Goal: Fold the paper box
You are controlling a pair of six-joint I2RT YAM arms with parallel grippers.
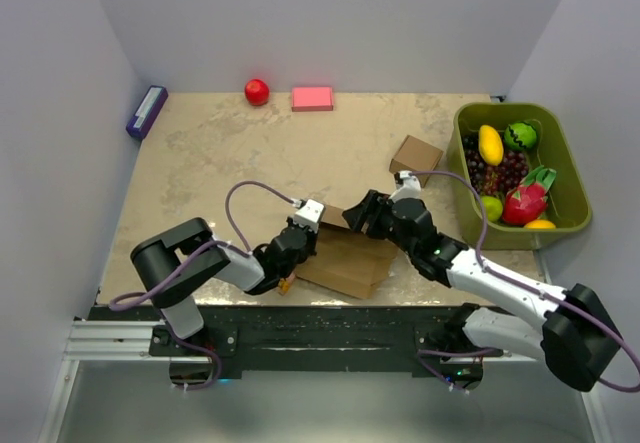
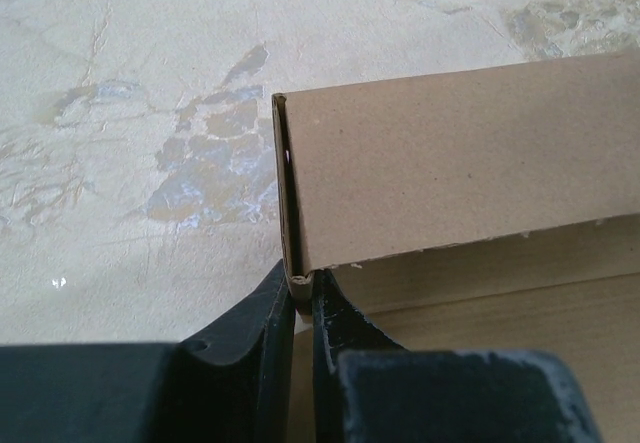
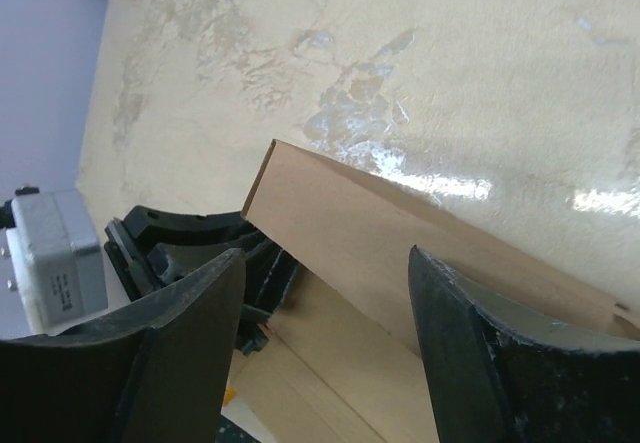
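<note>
Partway through the paper box (image 1: 345,263), at the surface's (image 1: 200,163) near edge: one wall raised, pinched in narrow left gripper (image 2: 303,288), straddled by wide-open right gripper (image 3: 325,263); rest seemingly flat.

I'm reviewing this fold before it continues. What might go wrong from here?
The left fingers pinch only a corner of the raised flap of the box, so it may slip free. The right fingers stand open over that flap, not gripping; it might sag or crease when they close.
</note>
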